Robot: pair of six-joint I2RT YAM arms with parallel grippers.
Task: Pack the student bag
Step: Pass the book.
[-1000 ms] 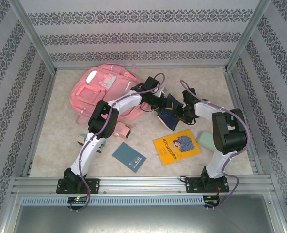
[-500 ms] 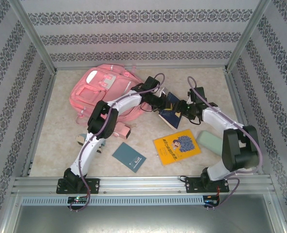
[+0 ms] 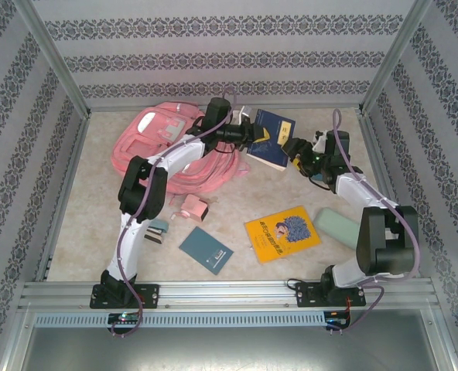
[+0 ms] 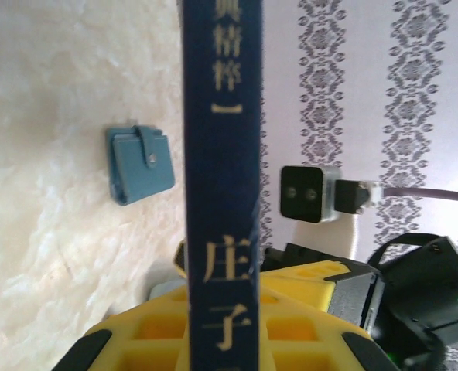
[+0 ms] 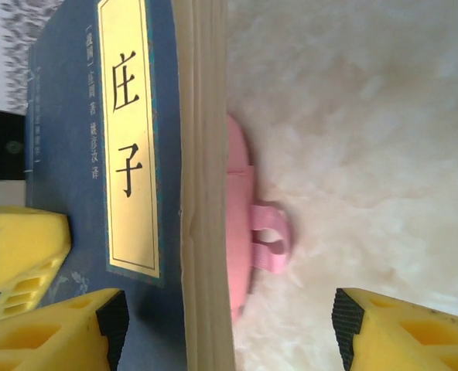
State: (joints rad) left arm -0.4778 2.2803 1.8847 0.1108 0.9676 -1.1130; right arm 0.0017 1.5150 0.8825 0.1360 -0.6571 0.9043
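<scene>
My left fingers (image 4: 291, 340) clamp the spine of the dark blue book with a yellow title label (image 3: 271, 139), I judge to swing it to the large pink fabric backpack (image 3: 148, 147) far-left on the surface (image 3: 97, 224); right fingers (image 5: 399, 332) gape wide, empty

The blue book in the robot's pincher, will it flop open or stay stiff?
Probably stays stiff: the blue book is thick, and the left gripper pinches its covers together near the spine. Its page block looks chunky, so likely heavyish.
</scene>
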